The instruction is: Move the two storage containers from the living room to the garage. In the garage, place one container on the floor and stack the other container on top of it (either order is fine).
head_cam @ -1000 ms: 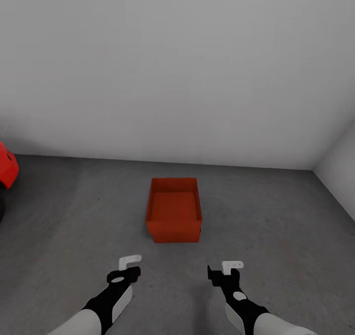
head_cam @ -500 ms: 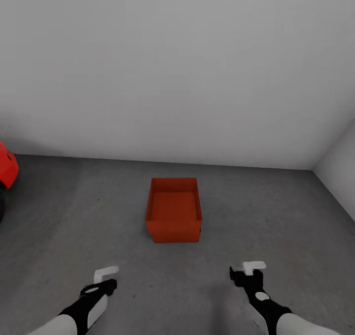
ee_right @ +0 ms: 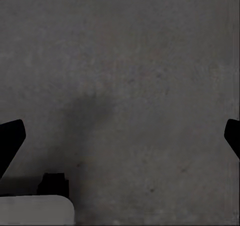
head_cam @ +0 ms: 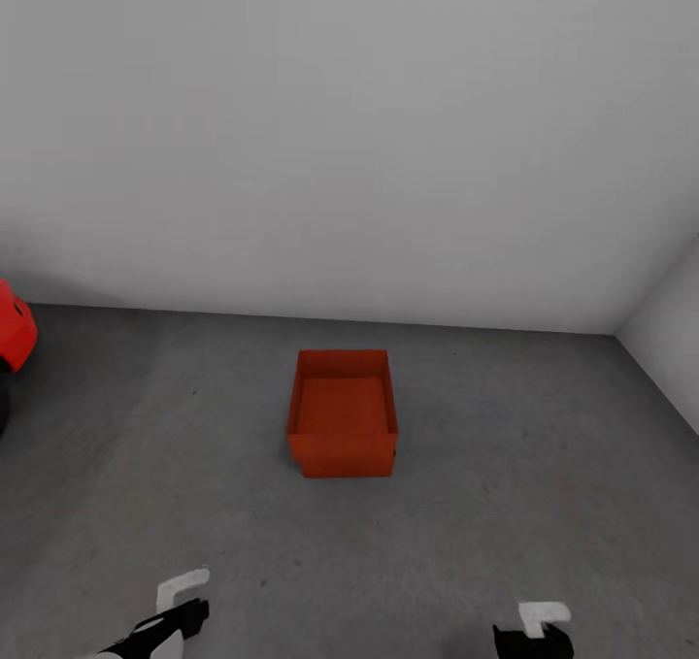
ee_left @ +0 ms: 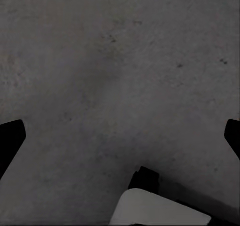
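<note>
Containers first: 1 orange-red box (head_cam: 342, 414) sits on the dark grey concrete floor (head_cam: 194, 465) of the garage, in the middle of the head view, with its open top up and its far wall close to the pale grey back wall (head_cam: 349, 135). Whether it is 1 box or 2 nested together cannot be told from these pictures.

The left pincer (head_cam: 181, 593) shows at the lower edge of the head view, well apart from the box and nearer the robot. In the left wrist view its 2 dark fingertips (ee_left: 11, 138) stand far apart at either side, so it is open, with only bare concrete between them. The right pincer (head_cam: 540, 622) sits at the lower edge too, on the other side, also well clear of the box. In the right wrist view its fingertips (ee_right: 11, 136) are likewise spread wide, open over bare floor, holding nothing.

Between both pincers and the box lies plain rough concrete with faint specks.

Further out, the rounded corner of a red car (head_cam: 14, 334) pokes in at the left edge, well away from the box. At the right edge a side wall (head_cam: 670, 329) meets the back wall in a corner.
</note>
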Motion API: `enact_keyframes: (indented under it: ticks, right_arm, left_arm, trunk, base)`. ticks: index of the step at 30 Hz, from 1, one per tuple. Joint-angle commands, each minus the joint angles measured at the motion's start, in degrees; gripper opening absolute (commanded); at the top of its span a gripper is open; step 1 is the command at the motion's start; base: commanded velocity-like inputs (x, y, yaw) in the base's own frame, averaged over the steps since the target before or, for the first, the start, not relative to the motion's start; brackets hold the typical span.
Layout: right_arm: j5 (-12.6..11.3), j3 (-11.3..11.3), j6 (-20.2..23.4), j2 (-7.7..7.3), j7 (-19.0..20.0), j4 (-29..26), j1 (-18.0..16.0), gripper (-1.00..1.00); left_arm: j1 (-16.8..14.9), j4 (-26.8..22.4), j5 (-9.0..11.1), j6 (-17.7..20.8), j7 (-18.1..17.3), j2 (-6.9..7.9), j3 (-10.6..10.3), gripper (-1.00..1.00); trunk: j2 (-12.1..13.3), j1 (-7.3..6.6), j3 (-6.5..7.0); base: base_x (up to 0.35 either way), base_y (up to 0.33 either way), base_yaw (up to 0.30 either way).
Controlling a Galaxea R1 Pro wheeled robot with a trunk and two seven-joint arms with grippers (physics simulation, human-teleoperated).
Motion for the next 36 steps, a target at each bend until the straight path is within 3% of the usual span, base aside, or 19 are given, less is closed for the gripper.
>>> enact_keyframes:
  ticks: [1,8,11,14,22,25,36]
  right_arm:
    - [-0.4,0.6,0.2,0.03,0.0,0.2,1.0,1.0]
    - [-0.3,0.6,4.7,0.09,0.2,0.2,9.7,1.0]
    - [-0.3,0.7,4.9,0.53,0.6,0.2,15.1,1.0]
    - [-0.3,0.7,4.8,0.82,0.8,0.2,17.7,1.0]
    - [-0.8,0.4,4.3,1.01,1.3,0.2,21.7,1.0]
    - [-0.9,0.3,3.8,0.98,1.5,0.2,22.3,1.0]
    - [-1.2,0.1,3.7,0.98,5.3,0.2,22.5,1.0]
  left_arm:
    - [0.4,0.0,0.5,-0.1,0.1,-0.01,-0.5,1.0]
    - [8.1,0.1,0.4,0.2,0.0,-0.51,-0.6,1.0]
    - [12.1,0.1,0.4,0.2,0.0,-0.93,-0.6,1.0]
    - [14.3,0.1,0.4,0.2,-0.1,-1.06,-0.6,1.0]
    - [18.9,0.1,0.2,0.2,-0.8,-1.46,-0.6,1.0]
    - [20.3,0.1,0.0,0.1,-2.6,-1.71,-0.6,1.0]
    - [20.9,0.0,-0.1,-0.7,-5.0,-1.34,-0.7,1.0]
  trunk:
    - [0.0,0.01,-0.04]
    - [0.0,0.01,-0.04]
    - [0.0,0.01,-0.04]
    - [0.0,0.01,-0.04]
    - [0.0,0.01,0.07]
    - [0.0,0.01,0.28]
    - [0.0,0.01,1.26]
  base:
    - [0.0,0.0,0.0]
    - [0.0,0.0,0.0]
    - [0.0,0.0,0.0]
    - [0.0,0.0,0.0]
    - [0.0,0.0,0.0]
    - [0.0,0.0,0.0]
    - [0.0,0.0,0.0]
